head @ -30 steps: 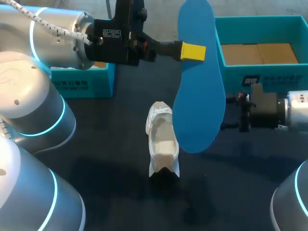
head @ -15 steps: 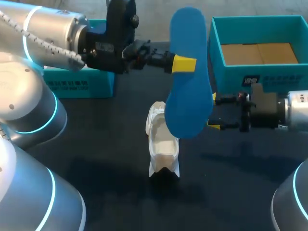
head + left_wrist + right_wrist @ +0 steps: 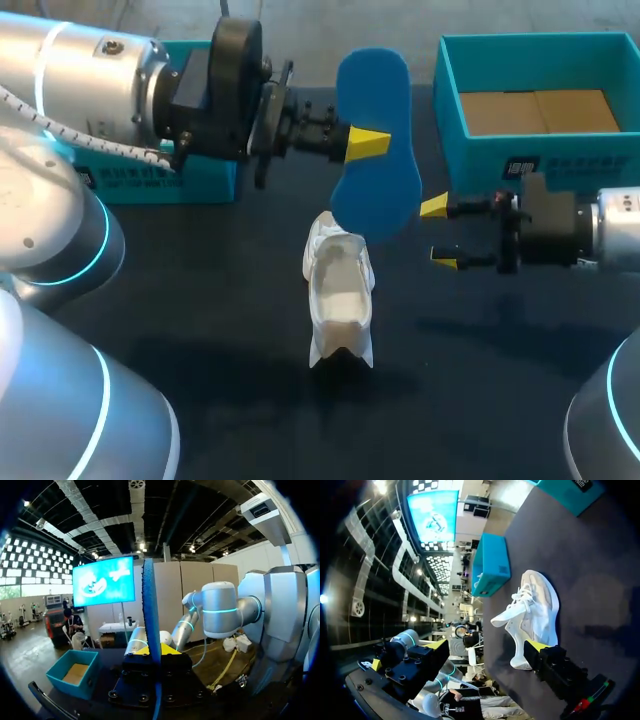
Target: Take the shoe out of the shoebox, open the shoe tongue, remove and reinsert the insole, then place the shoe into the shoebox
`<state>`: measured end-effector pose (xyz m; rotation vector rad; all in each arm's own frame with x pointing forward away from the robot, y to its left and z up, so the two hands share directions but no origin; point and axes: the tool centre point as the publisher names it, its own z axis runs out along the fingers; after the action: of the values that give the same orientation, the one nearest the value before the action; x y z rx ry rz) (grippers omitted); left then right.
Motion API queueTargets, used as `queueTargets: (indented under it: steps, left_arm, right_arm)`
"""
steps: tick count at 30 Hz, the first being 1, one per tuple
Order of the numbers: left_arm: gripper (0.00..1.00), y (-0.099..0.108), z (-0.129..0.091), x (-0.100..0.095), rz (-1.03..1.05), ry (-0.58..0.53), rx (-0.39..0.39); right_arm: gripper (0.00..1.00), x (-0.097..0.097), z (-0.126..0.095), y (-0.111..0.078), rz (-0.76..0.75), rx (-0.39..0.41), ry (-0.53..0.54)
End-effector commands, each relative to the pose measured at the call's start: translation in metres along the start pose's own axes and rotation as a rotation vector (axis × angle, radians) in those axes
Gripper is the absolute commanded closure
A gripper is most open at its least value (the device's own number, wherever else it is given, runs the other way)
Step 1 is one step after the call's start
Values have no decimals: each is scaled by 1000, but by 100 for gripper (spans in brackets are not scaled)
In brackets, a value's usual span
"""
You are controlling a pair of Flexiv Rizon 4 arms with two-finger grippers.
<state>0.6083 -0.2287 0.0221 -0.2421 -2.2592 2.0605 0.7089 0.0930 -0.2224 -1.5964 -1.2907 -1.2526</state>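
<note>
Your left gripper (image 3: 370,143) pinches the blue foam insole (image 3: 382,90) from both sides and holds it in the air. Its lower end hangs over the far end of the white lace-up sneaker (image 3: 338,290), which sits on the dark table (image 3: 230,380). Your right gripper (image 3: 440,235) is spread wide and holds nothing, just beside the sneaker and in front of the open teal shoebox (image 3: 570,160).

Getting into the shoe (image 3: 338,290) from above looks awkward: the blue insole (image 3: 375,150) hangs over its far end, pinched in the left end effector (image 3: 365,143). The right end effector (image 3: 437,233), fingers spread, fills the gap between the shoe and the shoebox (image 3: 480,160) front wall. The desk (image 3: 230,390) is bare on the near side, and left of the shoe up to the teal box (image 3: 190,180).
</note>
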Motion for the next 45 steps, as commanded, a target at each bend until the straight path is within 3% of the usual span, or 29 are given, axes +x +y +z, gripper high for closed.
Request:
queueTargets:
  steps: [1,12,14,20,22,27,35,45]
  left_arm:
    - [100,3,0,2,0,-3,5]
    - [100,3,0,2,0,-3,5]
    - [100,8,-3,4,-12,-18,55]
    - [100,25,-13,1,227,-67,63]
    - [100,26,-15,0,271,-105,101]
    - [100,45,-21,-4,611,-129,79]
    - [100,66,-35,-17,817,-154,85]
    - [100,85,-56,-43,1072,-109,37]
  right_arm:
    - [0,-1,2,-1,0,-2,-1]
    - [0,-1,2,-1,0,-2,-1]
    - [0,-1,2,-1,0,-2,-1]
    - [0,-1,2,-1,0,-2,-1]
    - [0,-1,2,-1,0,-2,-1]
    - [0,-1,2,-1,0,-2,-1]
    - [0,-1,2,-1,0,-2,-1]
    - [0,-1,2,-1,0,-2,-1]
